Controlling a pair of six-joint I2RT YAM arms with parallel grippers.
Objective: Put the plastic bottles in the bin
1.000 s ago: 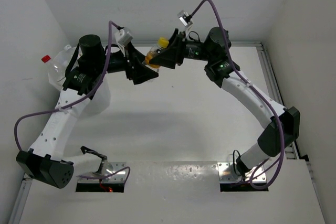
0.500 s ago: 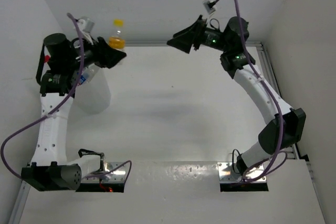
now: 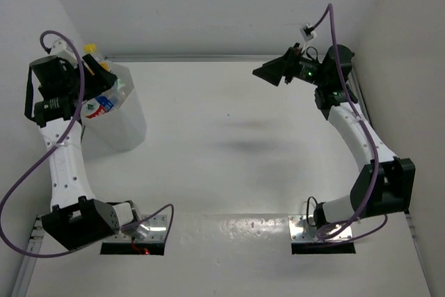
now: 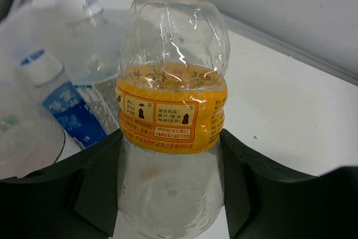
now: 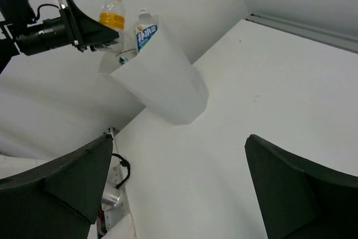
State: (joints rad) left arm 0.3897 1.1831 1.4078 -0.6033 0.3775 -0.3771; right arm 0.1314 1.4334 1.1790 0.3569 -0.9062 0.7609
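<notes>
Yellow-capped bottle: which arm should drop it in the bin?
Left. The left gripper holds the yellow-capped bottle right at the bin's top; the right gripper is open, empty and far away.

White worktop (image 3: 229,179) under me, matte, with a soft blurry shadow (image 3: 243,145) near its middle. Plain white walls (image 3: 208,5) at back, left and right. Metal rail (image 3: 208,57) runs along the far edge, another down the right edge. Two shiny metal plates (image 3: 158,226) at the near edge.

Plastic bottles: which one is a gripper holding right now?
The yellow-capped, orange-labelled bottle, clamped in the left gripper by the bin's rim; the blue-labelled bottle sits inside the bin.
</notes>
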